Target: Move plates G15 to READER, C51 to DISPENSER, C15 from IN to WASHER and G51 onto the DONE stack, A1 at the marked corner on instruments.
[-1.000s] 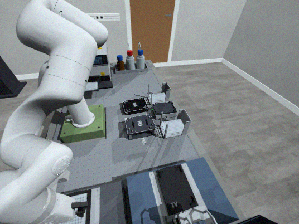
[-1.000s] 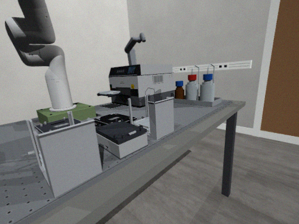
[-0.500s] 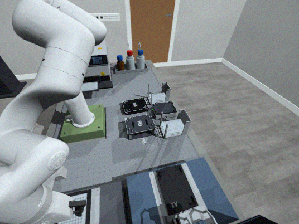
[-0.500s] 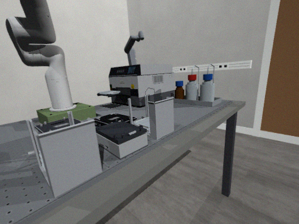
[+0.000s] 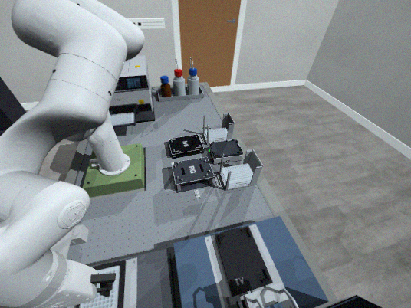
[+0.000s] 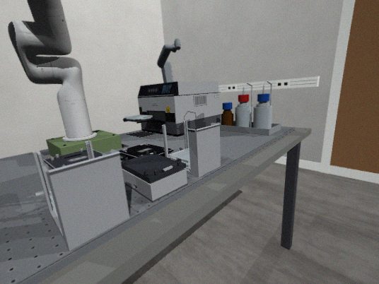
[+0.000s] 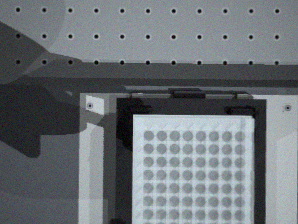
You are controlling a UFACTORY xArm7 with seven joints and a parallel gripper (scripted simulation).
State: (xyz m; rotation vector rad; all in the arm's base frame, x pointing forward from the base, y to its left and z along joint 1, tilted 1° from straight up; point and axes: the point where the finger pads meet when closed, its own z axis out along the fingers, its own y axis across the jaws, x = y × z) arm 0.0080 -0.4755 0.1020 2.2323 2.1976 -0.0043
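Wrist view: looking straight down on a white well plate [image 7: 192,170], flat in a dark nest [image 7: 124,150] with a pale housing [image 7: 92,165] round it; perforated deck [image 7: 150,35] towards 12 o'clock.
Plate ID: label not readable from up here, so can't say for sure which one.
Best guess: C51 on DISPENSER, going by the blue station [image 5: 291,260] next door at 6 o'clock in the top view, with its black nest [image 5: 241,260] bare and an A1 mark on it. Looks like WASHER, emptied of its plate.
Pincer: gripper [image 5: 103,286] spread all the way, pinching nothing, hanging above the plate at 7 o'clock in the top view. Fingers out of the wrist picture.
Step in hand: probably step 2, backing off after the set-down. Plate already carried over and released.
Next move: keep rising and move away empty, leaving the plate in its nest.
Elsewhere: N6 nest [image 5: 185,145] and RG nest [image 5: 192,170] near the middle, both bare; two stack racks [image 5: 256,162] just at their 3 o'clock; reader-type instrument [image 5: 132,86] at 11 o'clock with a plate on its tray [image 5: 122,119].
Watch out: gripper still withdrawing from the seated plate, going by the wrist picture.
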